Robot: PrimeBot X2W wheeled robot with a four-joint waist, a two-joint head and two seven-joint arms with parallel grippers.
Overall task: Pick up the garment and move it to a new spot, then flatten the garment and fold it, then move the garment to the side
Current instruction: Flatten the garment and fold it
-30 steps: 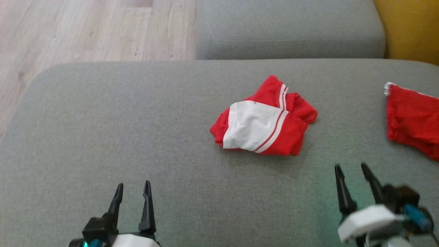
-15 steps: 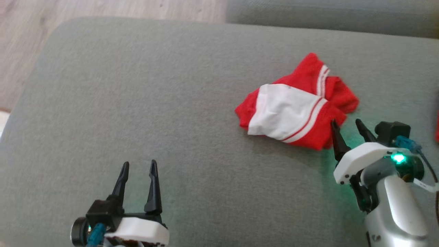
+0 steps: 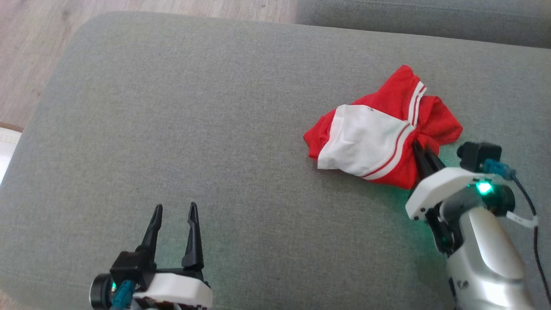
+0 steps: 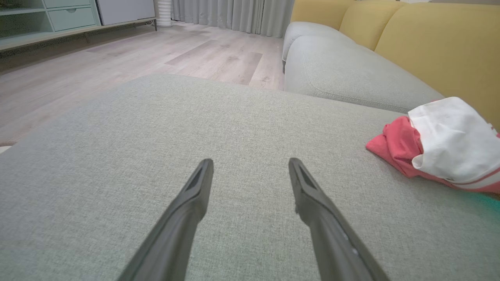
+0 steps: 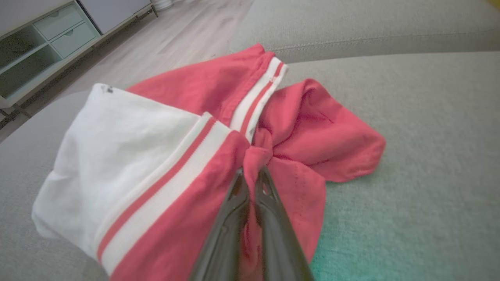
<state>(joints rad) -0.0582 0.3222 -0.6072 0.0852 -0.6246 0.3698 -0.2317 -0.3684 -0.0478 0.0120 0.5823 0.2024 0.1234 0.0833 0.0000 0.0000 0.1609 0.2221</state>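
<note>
Right gripper point(image 5: 252, 171), wide a second ago, is now clamped on a red fold of the garment point(image 3: 366, 142), bunched on the grey cushion point(image 3: 193, 107). Lift-off is judged ready. Left gripper point(image 3: 174, 211) is held wide, empty.

I log the garment point(image 3: 366, 142) as thin matt cloth, creased. The cushion point(image 3: 215, 129) beneath it is coarse matt woven fabric. Beyond the cushion, the floor point(image 3: 26, 51) looks like smooth wood plank.

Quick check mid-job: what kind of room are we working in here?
Probably a home living room: a grey fabric sofa seat with yellow back cushions, pale wood plank floor and grey curtains.
</note>
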